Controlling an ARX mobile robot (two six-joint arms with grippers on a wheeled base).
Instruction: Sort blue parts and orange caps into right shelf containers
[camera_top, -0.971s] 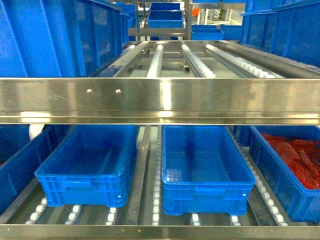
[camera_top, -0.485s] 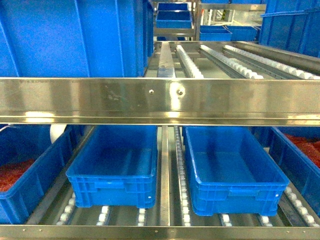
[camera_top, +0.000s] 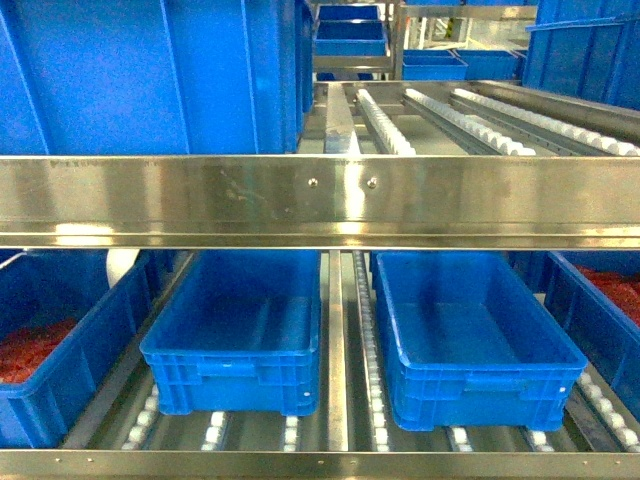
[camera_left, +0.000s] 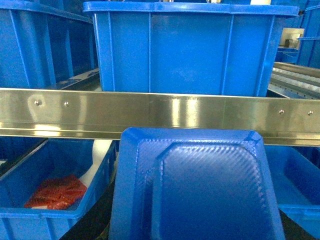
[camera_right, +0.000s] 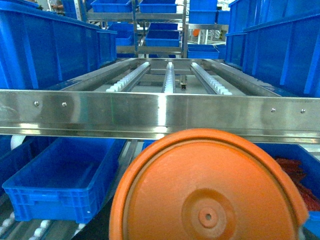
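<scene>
Two empty bright-blue plastic crates (camera_top: 235, 335) (camera_top: 470, 340) sit side by side on the stainless-steel roller shelf (camera_top: 320, 200). No legible writing. Blue square tray part (camera_left: 200, 187) fills the left wrist view, round orange cap (camera_right: 207, 187) the right; neither gripper's grasp is discernible.

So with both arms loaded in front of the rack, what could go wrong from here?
1. The steel front rail sits just above the two empty crates; a loaded arm reaching in could strike it.
2. The blue part and orange cap fill the lower part of each wrist view, hiding the end effectors, so grip and release are hard to check.
3. Neighbouring crates already hold red material; a misplaced drop would mix the parts.
</scene>
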